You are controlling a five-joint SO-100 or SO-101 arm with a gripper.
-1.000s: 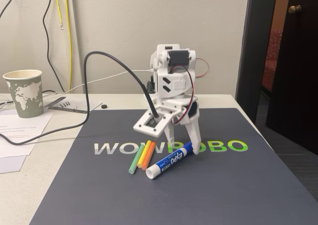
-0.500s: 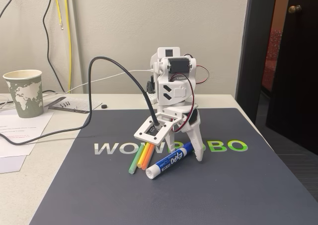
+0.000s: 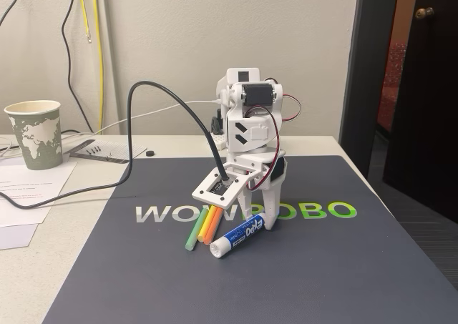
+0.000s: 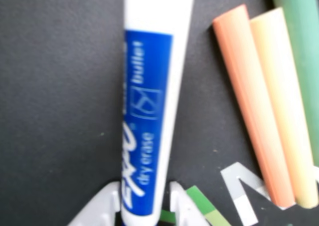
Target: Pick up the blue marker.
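In the fixed view, at far left, a paper cup (image 3: 33, 134) printed with a green world map stands on the pale table (image 3: 50, 267), beside loose papers (image 3: 28, 188). A black cable (image 3: 150, 134) runs from the papers, arches upward and drops into the camera mount on the white arm (image 3: 247, 134). A dark grey mat (image 3: 286, 281) bearing the lettering "WOWROBO" (image 3: 164, 213) covers the table right of the papers. On the mat, below the arm, three thin sticks lie side by side: a green stick (image 3: 195, 234), a yellow stick (image 3: 204, 229) and an orange stick (image 3: 211, 226), touching or nearly touching one another. Just right of them lies the blue marker (image 3: 240, 237), flat on the mat, angled with its white end toward the camera and its far end under the gripper (image 3: 259, 225). The gripper is lowered to the mat with its two white fingers (image 3: 272, 211) straddling the marker's far end; the gap is narrow and close to the barrel. In the wrist view, the marker (image 4: 149, 101) runs from the top edge to the bottom, its blue label reading "EXPO dry erase". At the bottom edge the two white fingertips (image 4: 99, 208) stand on either side of the barrel, right against it; whether they grip it firmly cannot be told. To the right, well apart from the marker, lie the orange stick (image 4: 251, 101), yellow stick (image 4: 284, 101) and green stick (image 4: 304, 46), in that order.
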